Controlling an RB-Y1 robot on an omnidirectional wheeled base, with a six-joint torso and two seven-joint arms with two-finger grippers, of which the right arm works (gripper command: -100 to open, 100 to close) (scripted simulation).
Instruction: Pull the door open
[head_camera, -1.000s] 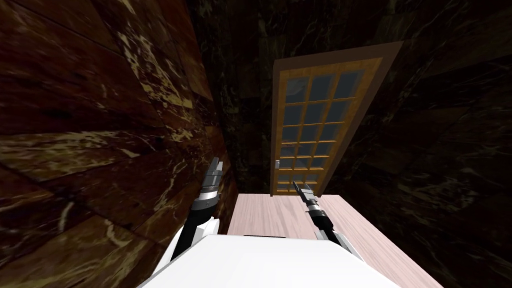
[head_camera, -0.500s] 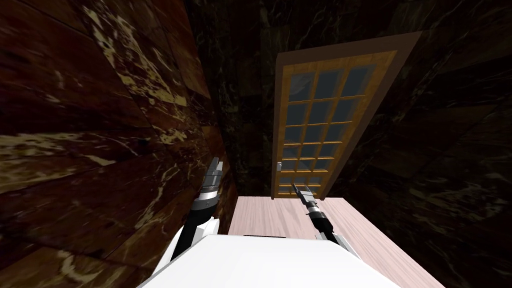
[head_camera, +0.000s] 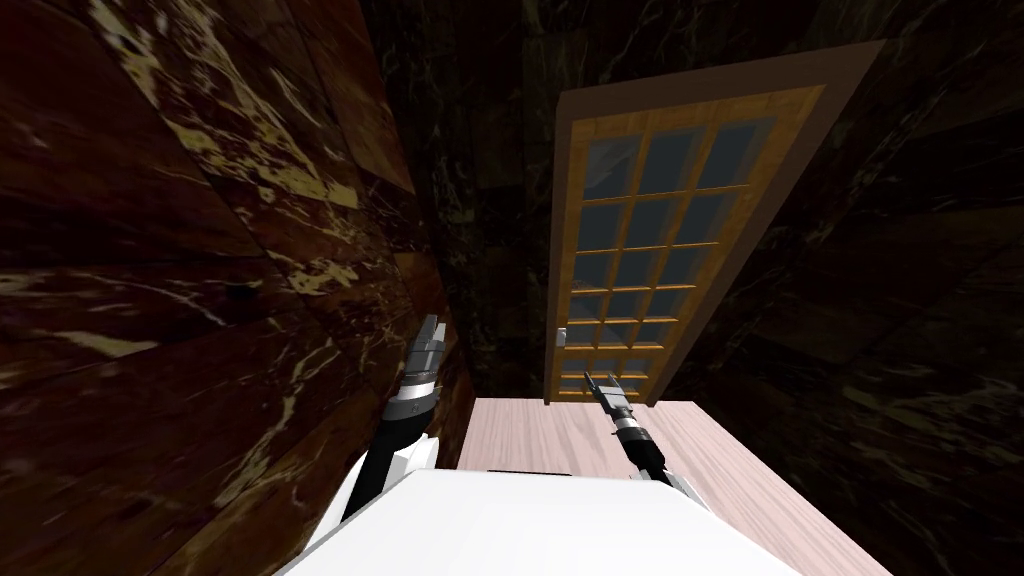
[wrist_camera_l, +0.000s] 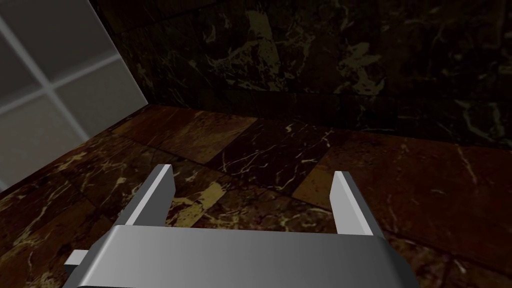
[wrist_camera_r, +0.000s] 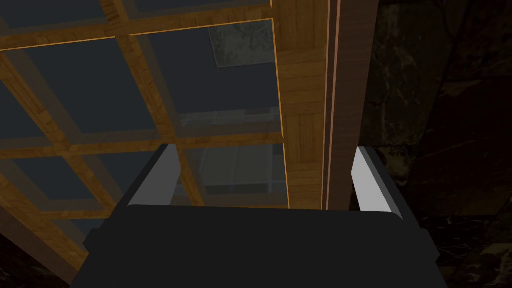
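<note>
Centre the open right gripper (head_camera: 600, 381) on the small pale handle (head_camera: 561, 337) of the orange-wood, glass-paned door (head_camera: 640, 240) before closing; the left gripper (wrist_camera_l: 252, 175) is open too.

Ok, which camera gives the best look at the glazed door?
The head view: it takes in the whole door, grid of panes, dark frame and small handle. The right wrist view has a few panes and the frame's edge close up; the left wrist view faces a marbled wall.

Door (head_camera: 640, 243) of orange-brown wood with dark glass panes (head_camera: 605, 225); walls (head_camera: 200, 300) seemingly polished marble; floor (head_camera: 540, 430) pale wood.
</note>
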